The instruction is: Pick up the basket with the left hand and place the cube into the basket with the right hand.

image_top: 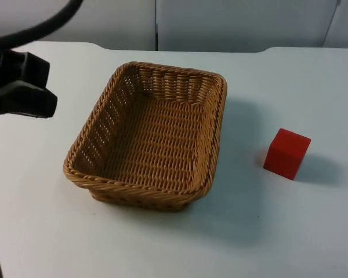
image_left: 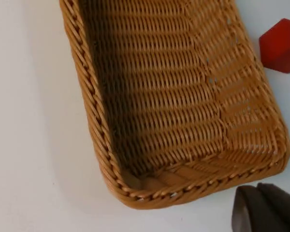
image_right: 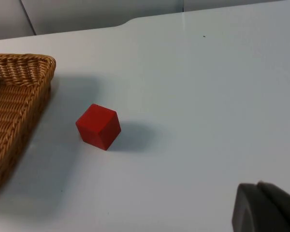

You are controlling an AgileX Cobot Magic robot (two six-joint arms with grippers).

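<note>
White table (image_top: 162, 243) running back to the grey partition wall (image_top: 232, 23); the wicker basket (image_top: 151, 136) sits empty at centre, resting flat on the surface; the red cube (image_top: 286, 153) stands well apart to its right, untouched; the left gripper (image_top: 20, 87) hovers near the basket's left side, holding nothing; the right gripper (image_right: 266, 208) hangs back from the cube; whether either gripper is parted or closed, I cannot tell.
</note>
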